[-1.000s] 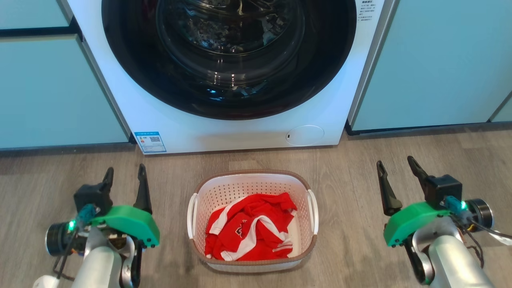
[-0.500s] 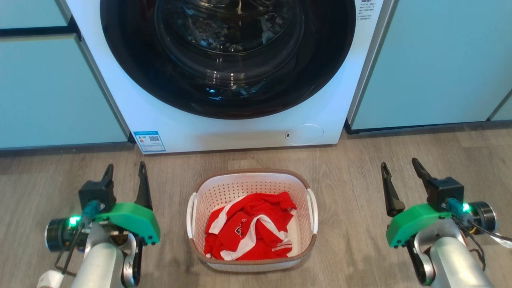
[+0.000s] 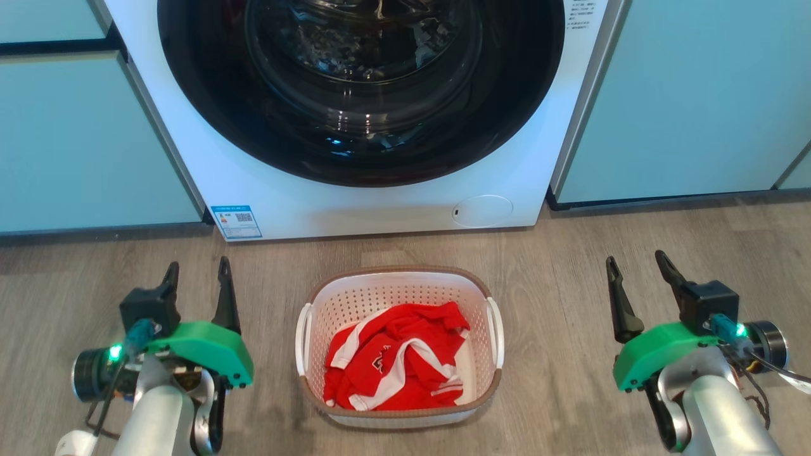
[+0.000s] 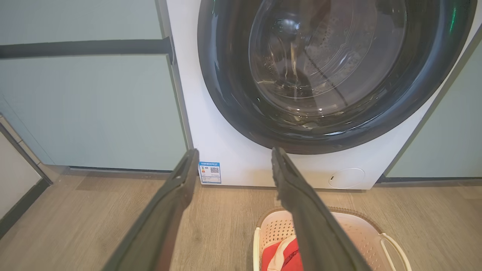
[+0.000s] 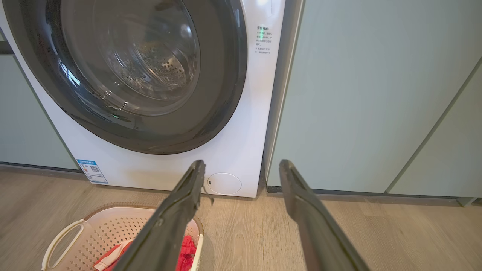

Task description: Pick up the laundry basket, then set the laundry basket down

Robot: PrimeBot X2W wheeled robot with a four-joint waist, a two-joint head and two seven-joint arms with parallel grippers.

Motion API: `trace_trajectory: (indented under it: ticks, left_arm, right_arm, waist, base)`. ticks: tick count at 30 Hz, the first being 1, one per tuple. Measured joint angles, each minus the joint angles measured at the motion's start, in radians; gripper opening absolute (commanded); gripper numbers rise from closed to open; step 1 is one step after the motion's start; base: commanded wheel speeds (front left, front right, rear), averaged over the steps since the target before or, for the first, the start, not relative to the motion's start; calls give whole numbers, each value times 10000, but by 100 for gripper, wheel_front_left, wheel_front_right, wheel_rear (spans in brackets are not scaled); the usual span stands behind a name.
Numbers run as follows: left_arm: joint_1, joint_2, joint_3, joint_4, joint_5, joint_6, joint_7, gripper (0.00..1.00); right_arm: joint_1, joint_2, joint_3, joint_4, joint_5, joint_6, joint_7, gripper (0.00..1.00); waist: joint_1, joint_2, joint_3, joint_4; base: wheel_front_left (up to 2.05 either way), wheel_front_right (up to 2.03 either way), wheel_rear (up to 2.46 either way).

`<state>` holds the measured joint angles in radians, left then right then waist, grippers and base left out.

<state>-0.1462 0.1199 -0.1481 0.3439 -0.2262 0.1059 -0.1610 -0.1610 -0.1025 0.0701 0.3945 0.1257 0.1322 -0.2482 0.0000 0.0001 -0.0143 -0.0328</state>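
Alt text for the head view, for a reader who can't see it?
A laundry basket holding red-and-white clothing sits on the wood floor before a washing machine. The left gripper and right gripper, both open, flank it without touching.

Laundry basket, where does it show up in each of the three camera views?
Head view: basket bottom centre, in front of the washer.
Left wrist view: basket bottom right, cut by the edge.
Right wrist view: basket bottom left, cut by the edge.
Shared landmark: the washer's blue sticker.
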Motion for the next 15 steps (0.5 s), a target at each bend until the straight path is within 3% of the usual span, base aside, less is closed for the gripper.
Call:
trace_trajectory:
  ticks: [15]
  left_arm:
    - [-528,6,-153,63,-52,0,-73,100]
  right_arm:
    - [-314,0,40,-6,-15,0,0,100]
  waist:
    - [0,0,874,-21]
  base:
    - [0,0,0]
